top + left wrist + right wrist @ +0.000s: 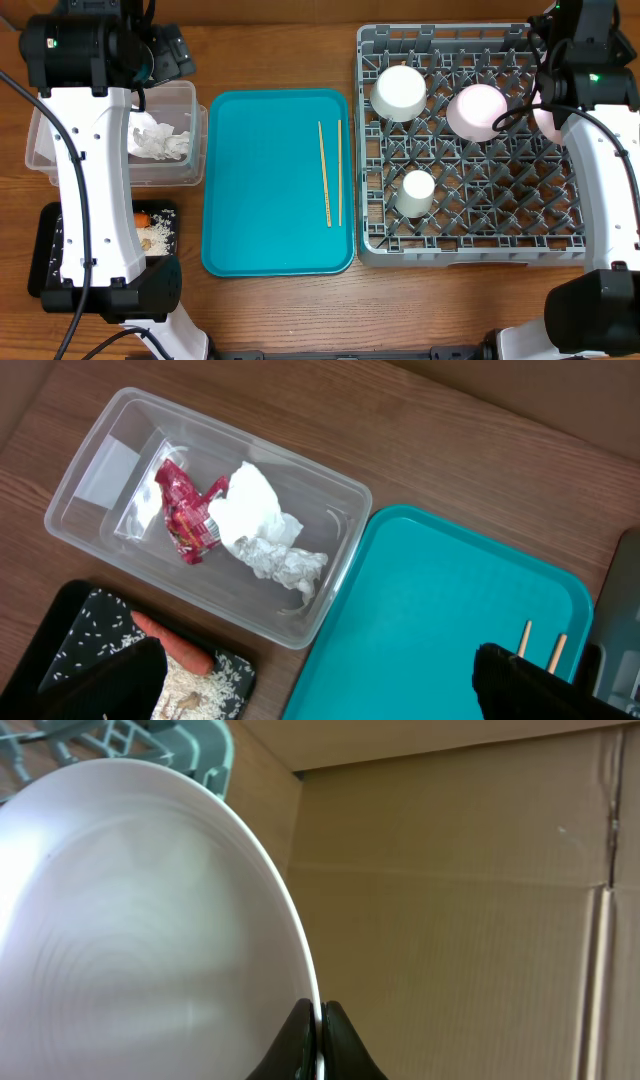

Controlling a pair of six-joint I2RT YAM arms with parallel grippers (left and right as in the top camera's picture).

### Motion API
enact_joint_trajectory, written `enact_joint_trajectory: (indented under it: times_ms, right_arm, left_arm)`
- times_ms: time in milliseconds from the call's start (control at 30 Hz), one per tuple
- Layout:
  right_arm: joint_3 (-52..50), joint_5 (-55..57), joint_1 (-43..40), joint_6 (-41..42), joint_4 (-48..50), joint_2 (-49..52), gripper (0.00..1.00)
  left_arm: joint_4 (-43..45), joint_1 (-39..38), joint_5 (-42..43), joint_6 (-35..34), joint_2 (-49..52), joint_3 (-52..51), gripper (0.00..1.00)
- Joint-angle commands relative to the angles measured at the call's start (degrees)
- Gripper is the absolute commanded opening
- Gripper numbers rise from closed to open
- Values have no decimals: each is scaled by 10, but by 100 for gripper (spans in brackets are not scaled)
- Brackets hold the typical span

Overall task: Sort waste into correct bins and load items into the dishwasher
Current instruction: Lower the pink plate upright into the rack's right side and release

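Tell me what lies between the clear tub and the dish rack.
The teal tray fills the stretch between tub and rack, with the chopsticks lying on its rack-side half. The overhead view shows this.

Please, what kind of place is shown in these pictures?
Probably a robot test bench staged as a dish-clearing station, not a real kitchen: a wooden table carries a grey dish rack and a teal tray, and plain cardboard stands beyond the rack.
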Motion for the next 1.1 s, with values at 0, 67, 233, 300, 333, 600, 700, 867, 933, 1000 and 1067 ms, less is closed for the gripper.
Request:
enact_joint_trajectory:
  times_ms: [0,67,233,300,333,600,700,867,933,1000,1067]
  right_arm:
    - [8,1,9,35,-25,1,4]
    - [8,1,10,42,-67,1,4]
    - [8,0,14,104,-130,1,4]
    - [8,-6,16,130,-151,1,4]
    - [8,-12,17,143,-162,1,4]
    - [5,-55,18,201,-207,1,4]
    - [5,-55,20,198,-207,1,4]
    - [5,-52,43,182,-208,1,4]
    - [5,-45,59,182,-212,1,4]
    - [5,-34,70,182,-221,1,4]
    - [5,-31,79,187,-241,1,4]
  left_arm:
    - [1,0,2,-12,-17,4,100]
    - [1,0,2,-12,-17,4,100]
    - [1,0,2,-12,-17,4,100]
    - [1,0,2,-12,-17,4,100]
    - [1,0,2,-12,-17,4,100]
    - [1,0,2,-12,-17,4,100]
    - [1,0,2,-12,-17,4,100]
    - [1,0,2,-12,-17,4,100]
    - [1,0,2,-12,-17,4,100]
    - [1,0,2,-12,-17,4,100]
    - [1,0,2,-12,-17,4,100]
